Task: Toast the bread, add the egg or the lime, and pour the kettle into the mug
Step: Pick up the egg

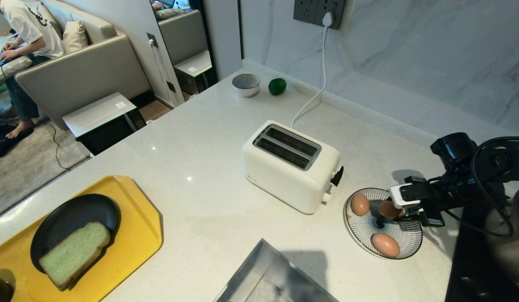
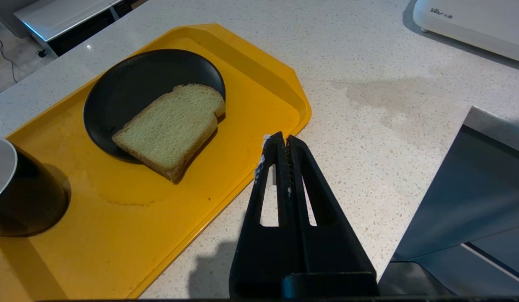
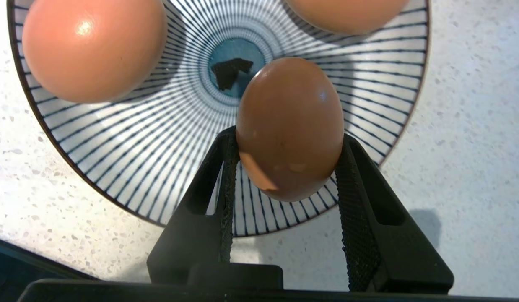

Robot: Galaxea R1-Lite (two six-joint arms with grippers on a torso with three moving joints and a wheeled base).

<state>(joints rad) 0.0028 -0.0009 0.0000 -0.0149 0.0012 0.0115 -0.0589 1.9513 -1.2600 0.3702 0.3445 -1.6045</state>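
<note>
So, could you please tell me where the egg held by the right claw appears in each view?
Head view: the held egg is at lower right, over the striped plate, right of the toaster.
Left wrist view: not in it.
Right wrist view: the egg is at centre, between the right claw's fingers.
Shared landmark: the striped plate with two other eggs.

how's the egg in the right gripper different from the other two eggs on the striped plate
The held egg sits clamped between the right gripper jaws; the other two eggs lie loose on the striped plate. The held egg looks darker brown; the other two look paler and pinker. All three are over the same plate.
</note>
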